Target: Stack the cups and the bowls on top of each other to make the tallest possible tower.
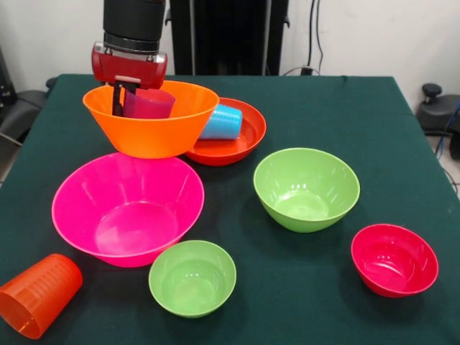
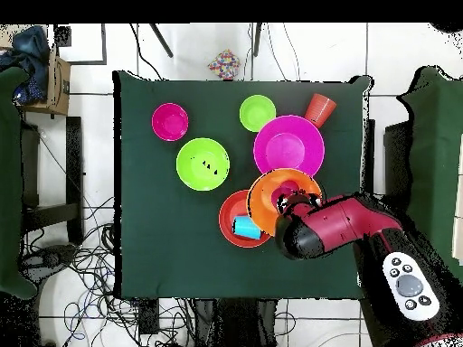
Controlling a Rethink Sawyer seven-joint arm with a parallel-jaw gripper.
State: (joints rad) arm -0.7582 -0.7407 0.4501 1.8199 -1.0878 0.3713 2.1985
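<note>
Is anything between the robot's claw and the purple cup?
Nothing visible does. The gripper already reaches inside the large glossy orange plastic bowl, right at the small translucent purple plastic cup sitting in it.

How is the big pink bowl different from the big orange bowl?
The pink bowl sits flat on the table; the orange bowl is tilted, resting partly on the red-orange bowl. The pink bowl is empty; the orange bowl has a purple cup inside, with the gripper reaching in. The pink bowl looks somewhat wider and is nearer the front camera. Both are glossy, round and open side up.
</note>
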